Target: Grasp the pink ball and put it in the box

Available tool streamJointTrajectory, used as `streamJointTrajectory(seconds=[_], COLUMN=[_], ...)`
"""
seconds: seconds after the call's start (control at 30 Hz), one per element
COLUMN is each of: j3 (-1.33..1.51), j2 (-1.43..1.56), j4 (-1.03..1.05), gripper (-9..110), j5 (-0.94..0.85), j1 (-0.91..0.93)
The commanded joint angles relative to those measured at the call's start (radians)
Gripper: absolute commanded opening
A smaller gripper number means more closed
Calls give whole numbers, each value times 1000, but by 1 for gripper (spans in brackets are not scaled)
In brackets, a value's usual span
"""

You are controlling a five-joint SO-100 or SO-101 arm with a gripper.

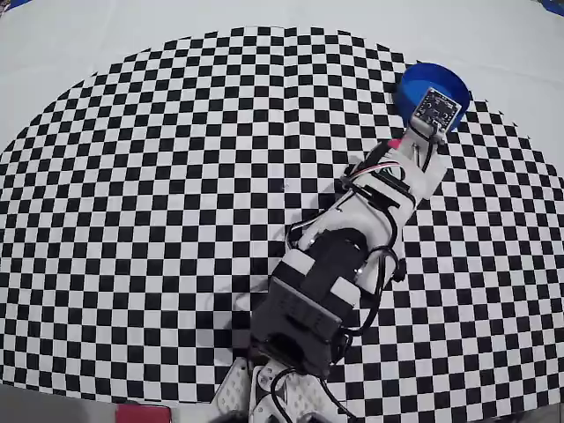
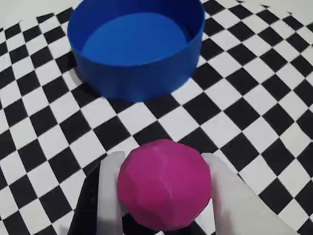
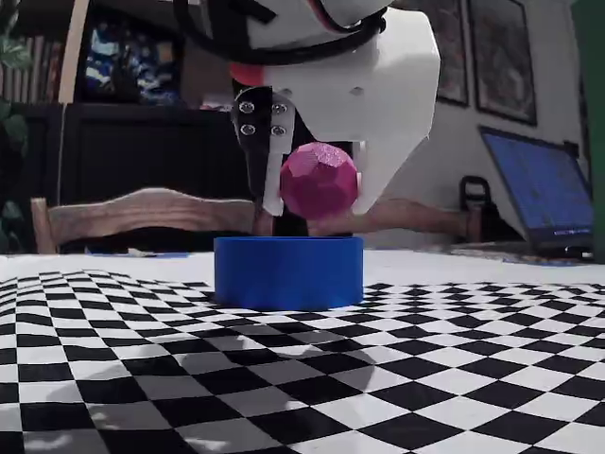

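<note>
Pink ball [image 2: 164, 184] sits clamped in the tool [image 2: 161, 196], short of the box [image 2: 137, 73]; we judge early release would bounce it off the rim onto the worktop [image 2: 234, 122].

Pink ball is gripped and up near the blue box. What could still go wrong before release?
1. Early drop: in the wrist view the pink ball sits short of the box, over checkered cloth. Releasing now would likely miss.
2. Slip: the gripper holds a faceted ball between two flat fingers, so it may squirt out during travel.
3. Rim clip: in the fixed view the ball hangs only slightly above the box rim. Any descent risks knocking the light box.
</note>
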Motion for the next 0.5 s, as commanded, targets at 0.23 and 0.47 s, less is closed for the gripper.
streamJointTrajectory(seconds=[0.23,0.47], j3=[-5,-17], j2=[117,138], j4=[-2,-8], gripper=[0,0], j5=[8,2], j1=[-8,-8])
